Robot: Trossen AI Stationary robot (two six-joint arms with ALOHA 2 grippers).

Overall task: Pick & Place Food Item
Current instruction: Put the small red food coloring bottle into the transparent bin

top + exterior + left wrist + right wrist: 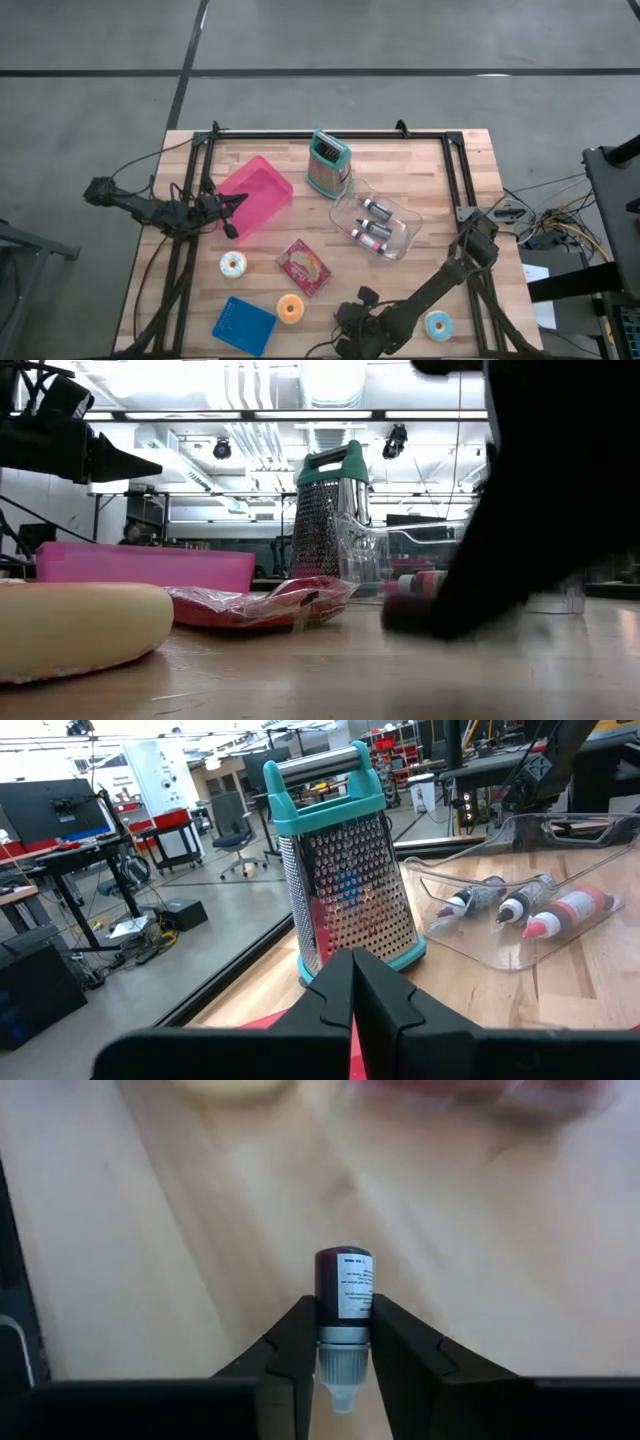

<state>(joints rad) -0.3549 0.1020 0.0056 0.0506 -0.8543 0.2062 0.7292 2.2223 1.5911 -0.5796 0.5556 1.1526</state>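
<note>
My right gripper (343, 1318) is at the table's near edge (352, 322), shut on a small dark-red bottle (343, 1285) with a white label, a grey neck and a white tip. The low view shows it as a dark blur (420, 615) close above the table top. My left gripper (352, 982) is shut and empty, over the near left corner of the pink bin (255, 195). A red food packet (303, 267) and a yellow donut (291, 308) lie flat on the table left of my right gripper. My right gripper pinches the bottle's grey neck (343, 1338), just below the dark body, between its two fingers (290, 1348). The bottle lies along the fingers, its base pointing away from the wrist and its white tip toward it. Whether the bottle touches the table I cannot tell.
A teal-handled grater (328, 165) stands at the back middle. A clear tray (398, 240) holds three bottles. A white-frosted donut (233, 264), a blue-frosted donut (437, 324) and a blue square piece (244, 325) lie near the front.
</note>
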